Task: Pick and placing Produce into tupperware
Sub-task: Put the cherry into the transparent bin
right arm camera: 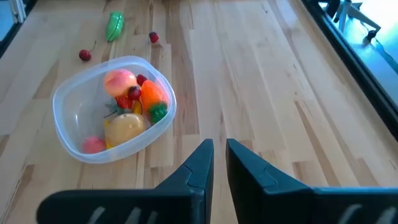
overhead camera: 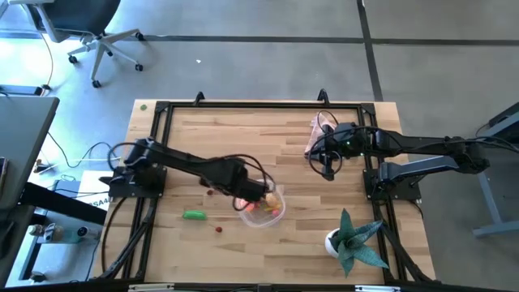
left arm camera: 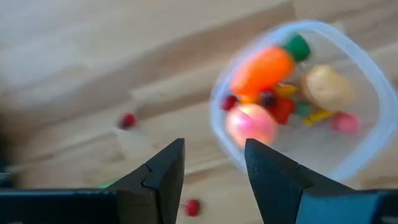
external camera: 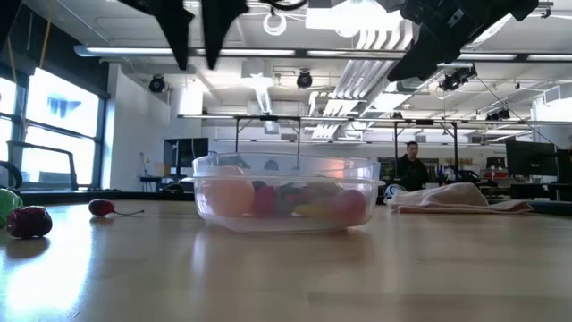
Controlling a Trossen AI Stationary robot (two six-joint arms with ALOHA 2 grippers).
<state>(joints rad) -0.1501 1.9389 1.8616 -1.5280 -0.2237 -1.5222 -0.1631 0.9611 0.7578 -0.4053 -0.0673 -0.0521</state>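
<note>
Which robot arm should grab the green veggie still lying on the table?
Probably the left. Its pincer hangs open by the tupperware, and the green pod lies close on that side. The right pincer waits farther off, near the pink cloth.

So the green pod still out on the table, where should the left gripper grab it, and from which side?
The green pod lies flat on bare table, clear of the tupperware. Probably best to bring the left gripper, now open and empty, straight down from above and close across the pod's narrow middle, fingers on its two long sides. Nothing crowds it; the nearest red berry lies apart.
</note>
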